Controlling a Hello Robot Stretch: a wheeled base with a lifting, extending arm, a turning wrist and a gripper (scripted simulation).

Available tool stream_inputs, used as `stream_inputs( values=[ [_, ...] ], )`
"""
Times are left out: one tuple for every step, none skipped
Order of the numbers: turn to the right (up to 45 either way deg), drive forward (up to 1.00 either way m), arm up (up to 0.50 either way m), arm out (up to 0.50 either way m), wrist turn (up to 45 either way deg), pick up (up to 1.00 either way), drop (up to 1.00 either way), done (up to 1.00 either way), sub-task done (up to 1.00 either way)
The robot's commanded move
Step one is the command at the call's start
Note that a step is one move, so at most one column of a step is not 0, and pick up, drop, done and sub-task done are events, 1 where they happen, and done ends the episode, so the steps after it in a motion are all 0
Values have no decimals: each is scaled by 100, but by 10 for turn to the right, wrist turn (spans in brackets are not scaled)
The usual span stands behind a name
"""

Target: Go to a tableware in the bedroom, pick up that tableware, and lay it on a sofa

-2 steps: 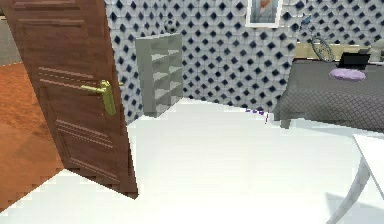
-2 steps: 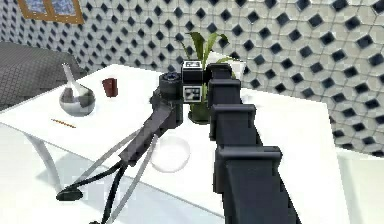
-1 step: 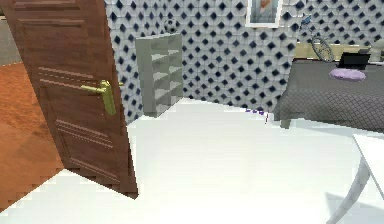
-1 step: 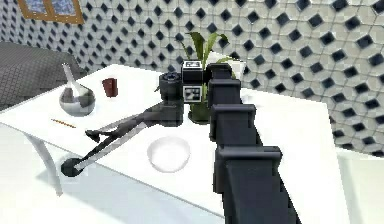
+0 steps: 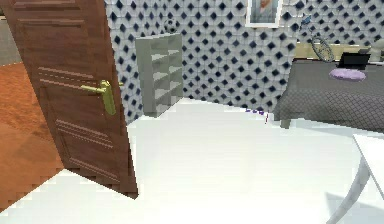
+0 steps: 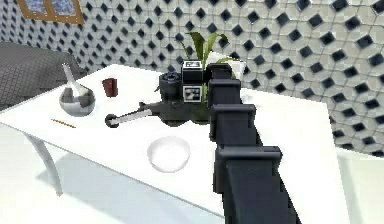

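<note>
Boxy dark arm (image 6: 240, 140) spans smooth white worktop (image 6: 310, 135); round white bowl (image 6: 168, 154) at four o'clock from claw (image 6: 120, 121), whose hold cannot be told.

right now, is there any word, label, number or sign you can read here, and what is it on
No readable text anywhere.
White squares on the arm: black marks, patterns rather than letters or numbers.
Framed picture on the patterned wall: too small to tell any writing.
Dark cup, white bowl, door: no print visible.
</note>
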Motion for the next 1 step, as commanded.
stream_inputs(
  values=[
    [0, 0, 0, 0, 270, 0, 0, 0, 0]
  ],
)
